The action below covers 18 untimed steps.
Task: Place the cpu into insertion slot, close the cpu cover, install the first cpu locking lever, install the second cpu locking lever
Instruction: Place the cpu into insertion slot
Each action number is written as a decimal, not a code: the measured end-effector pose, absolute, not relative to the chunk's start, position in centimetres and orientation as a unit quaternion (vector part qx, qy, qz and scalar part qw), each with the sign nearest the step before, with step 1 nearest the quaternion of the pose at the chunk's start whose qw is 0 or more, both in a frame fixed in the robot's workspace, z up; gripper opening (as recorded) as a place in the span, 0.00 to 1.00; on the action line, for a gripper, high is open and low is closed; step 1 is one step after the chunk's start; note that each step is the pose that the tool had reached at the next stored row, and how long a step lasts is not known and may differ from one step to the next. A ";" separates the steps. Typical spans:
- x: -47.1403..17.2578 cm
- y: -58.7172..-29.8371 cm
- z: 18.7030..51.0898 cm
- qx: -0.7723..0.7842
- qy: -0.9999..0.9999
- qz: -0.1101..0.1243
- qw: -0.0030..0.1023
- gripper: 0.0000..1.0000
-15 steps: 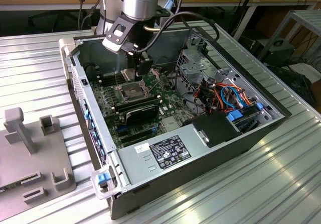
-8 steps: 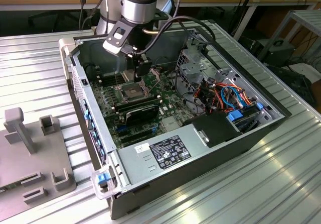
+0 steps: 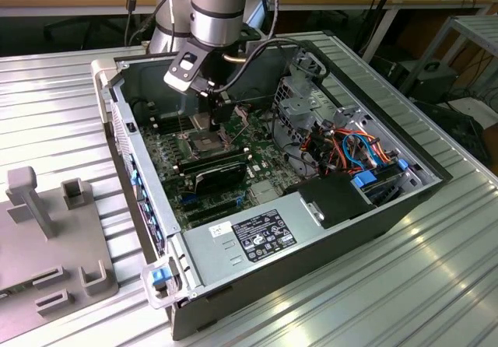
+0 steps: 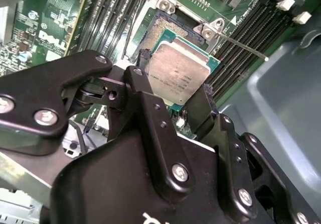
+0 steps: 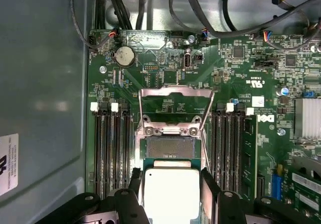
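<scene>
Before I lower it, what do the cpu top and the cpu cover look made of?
cpu: the top looks like metal, a dull brushed silver plate with soft glare, sitting on a green board edge. cpu cover: probably stamped sheet steel, thin and bright silver, with sharp highlights and bent edges. The exact alloys can't be told.

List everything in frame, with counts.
cpu: 1, silver top, held in the gripper, partly over the insertion slot
insertion slot: 1, black frame, on the green board
cpu cover: 1, silver, open
memory slots: two banks, black, flanking the slot
coin cell: 1, silver, on the board
power supply: 1, silver, inside the case
computer case: 1, dark, open, on the table
grey fixture: 1, exterior view's left
gripper: 1, black
arm: 1, silver
</scene>
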<state>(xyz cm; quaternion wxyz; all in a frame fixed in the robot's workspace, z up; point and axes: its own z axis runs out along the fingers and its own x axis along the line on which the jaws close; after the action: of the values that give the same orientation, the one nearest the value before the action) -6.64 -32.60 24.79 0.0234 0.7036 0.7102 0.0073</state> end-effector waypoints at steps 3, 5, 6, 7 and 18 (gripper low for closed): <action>-6.4 -32.6 23.7 0.704 0.710 0.007 0.023 0.55; -6.3 -32.6 23.2 0.704 0.710 0.007 0.023 0.55; -6.2 -32.6 23.0 0.704 0.710 0.007 0.023 0.55; -6.2 -32.6 22.8 0.704 0.710 0.007 0.023 0.55; -6.2 -32.6 22.2 0.704 0.710 0.007 0.023 0.55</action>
<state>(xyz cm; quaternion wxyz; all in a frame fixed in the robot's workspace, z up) -6.17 -32.59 22.24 0.0227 0.7038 0.7100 0.0073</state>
